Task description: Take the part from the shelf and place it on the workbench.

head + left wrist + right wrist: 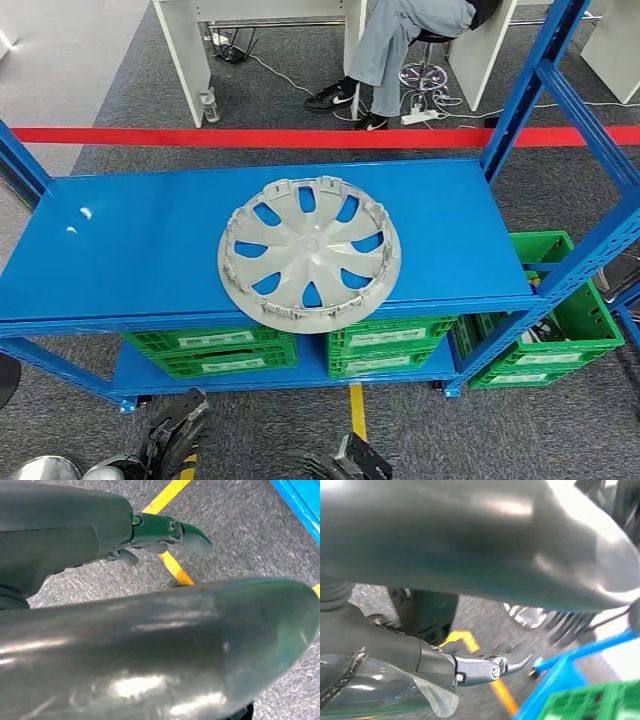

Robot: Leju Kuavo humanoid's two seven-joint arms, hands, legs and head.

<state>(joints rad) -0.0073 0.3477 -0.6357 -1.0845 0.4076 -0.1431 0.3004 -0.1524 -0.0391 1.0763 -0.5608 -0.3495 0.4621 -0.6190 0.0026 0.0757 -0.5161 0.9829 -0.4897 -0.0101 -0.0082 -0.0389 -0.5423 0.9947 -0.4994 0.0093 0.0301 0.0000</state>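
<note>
A grey wheel cover [309,252] lies flat at the centre of the frame on the blue shelf [136,250], its near edge overhanging the shelf's front lip. The left hand [175,435] and right hand [349,462] hang low at the bottom edge above the grey carpet, fingers [170,530] released and grasping nothing. Green crates [381,345] sit on the lower tier.

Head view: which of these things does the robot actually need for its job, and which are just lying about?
Part of the job:
hubcap, lying flat on the blue shelf
left hand and right hand, both low and holding nothing

Just lying about:
green crates
red floor tape
seated person
</note>
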